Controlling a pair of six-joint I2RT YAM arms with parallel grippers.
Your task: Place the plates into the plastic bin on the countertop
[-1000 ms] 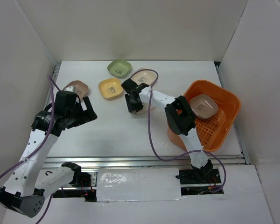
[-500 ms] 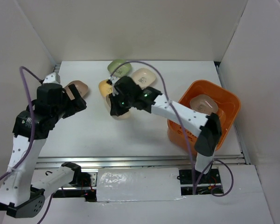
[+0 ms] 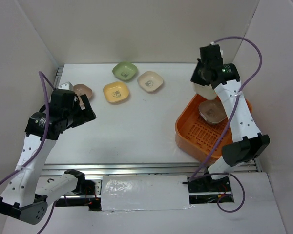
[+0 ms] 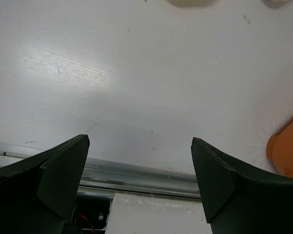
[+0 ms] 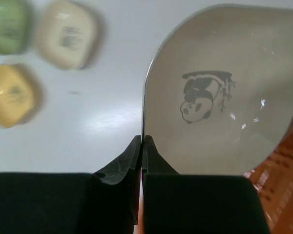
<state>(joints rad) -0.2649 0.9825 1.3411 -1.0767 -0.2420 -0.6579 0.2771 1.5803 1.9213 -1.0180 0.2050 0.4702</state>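
Note:
My right gripper (image 3: 201, 82) is shut on the rim of a cream plate (image 3: 205, 91) and holds it tilted above the far left corner of the orange plastic bin (image 3: 234, 134). In the right wrist view the gripper (image 5: 142, 139) pinches that plate's edge, and its panda print (image 5: 205, 95) shows. A brown plate (image 3: 213, 111) lies in the bin. On the white countertop (image 3: 136, 126) lie a green plate (image 3: 125, 71), a cream plate (image 3: 150, 81), a yellow plate (image 3: 115, 92) and a brown plate (image 3: 82, 90). My left gripper (image 3: 88, 111) is open and empty, just in front of the brown plate.
White walls close in the countertop at the back and both sides. A metal rail (image 4: 136, 173) runs along the near edge. The bin's corner (image 4: 288, 156) shows at the right of the left wrist view. The right arm's purple cable arcs over the bin.
My right arm has swung from the plates in the middle across to the bin, carrying a cream plate. My left arm has shifted slightly, its gripper still open.

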